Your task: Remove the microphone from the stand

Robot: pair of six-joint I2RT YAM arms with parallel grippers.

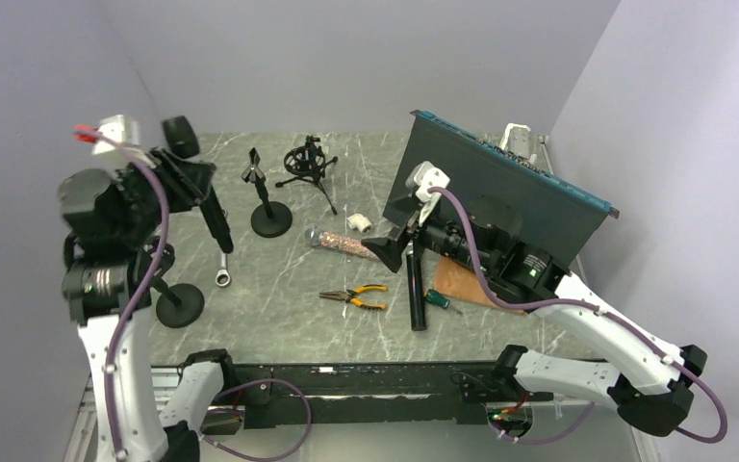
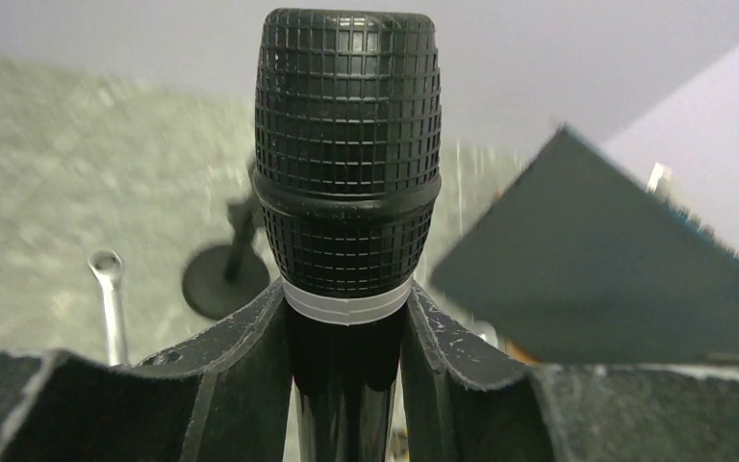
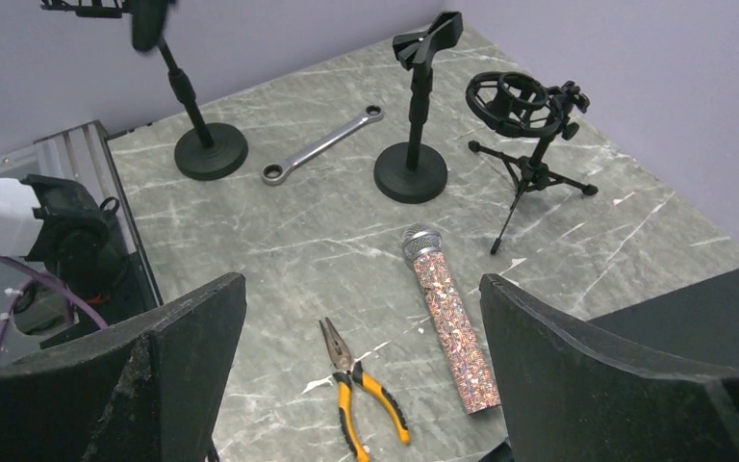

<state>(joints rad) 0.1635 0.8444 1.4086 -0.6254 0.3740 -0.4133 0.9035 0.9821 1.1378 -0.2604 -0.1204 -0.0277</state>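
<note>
Apparently near done: mic (image 2: pixel 346 164) held aloft, clamped just below head by left fingers (image 2: pixel 241 356), tilted above stand (image 1: pixel 180 305) at left of table (image 1: pixel 279 327). Clip hidden behind arm, so full release cannot be confirmed. Left to do: mic to be carried clear and set down. Right fingers (image 3: pixel 192 337) spread apart, empty, over pliers (image 3: pixel 346 371) and glitter mic (image 3: pixel 452 332). Wrench (image 1: pixel 222 277), second stand (image 1: pixel 270 219), tripod (image 1: pixel 310 166) nearby; set-down room judged crowded.
</note>
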